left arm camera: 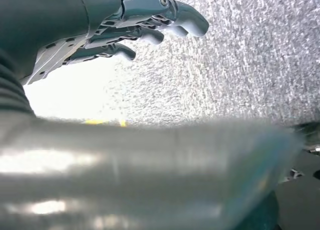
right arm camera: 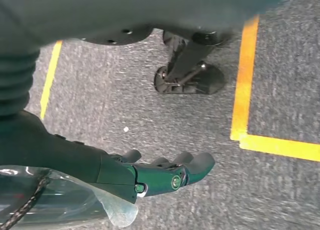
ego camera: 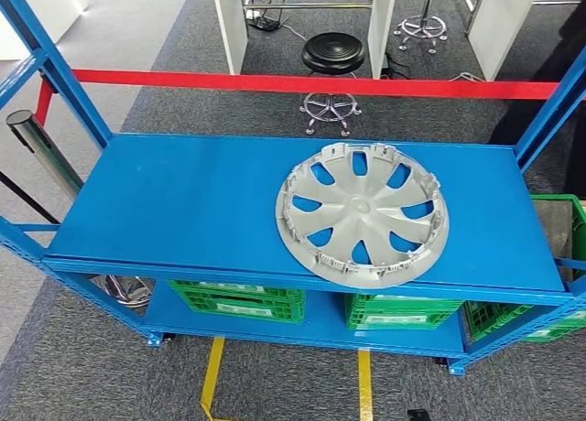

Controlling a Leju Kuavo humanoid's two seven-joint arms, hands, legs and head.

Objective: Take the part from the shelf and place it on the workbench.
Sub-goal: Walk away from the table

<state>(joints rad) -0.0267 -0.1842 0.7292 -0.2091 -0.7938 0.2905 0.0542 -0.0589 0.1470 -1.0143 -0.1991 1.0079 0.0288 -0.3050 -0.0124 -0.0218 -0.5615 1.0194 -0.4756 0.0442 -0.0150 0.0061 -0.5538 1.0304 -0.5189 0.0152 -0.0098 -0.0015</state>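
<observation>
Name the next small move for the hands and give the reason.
Probably raise both hands toward the hubcap. It lies flat on the blue shelf, nearer its right end, while the left hand and right hand hang over the carpet, fingers out and holding nothing.

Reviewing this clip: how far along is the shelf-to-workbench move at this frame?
Nothing here shows the job as done: the grey wheel cover lies flat on the blue shelf, its near edge slightly over the front lip. Nothing is in hand: the left hand and right hand hang above the carpet, fingers holding nothing. Left: lifting the cover and setting it on the workbench.
</observation>
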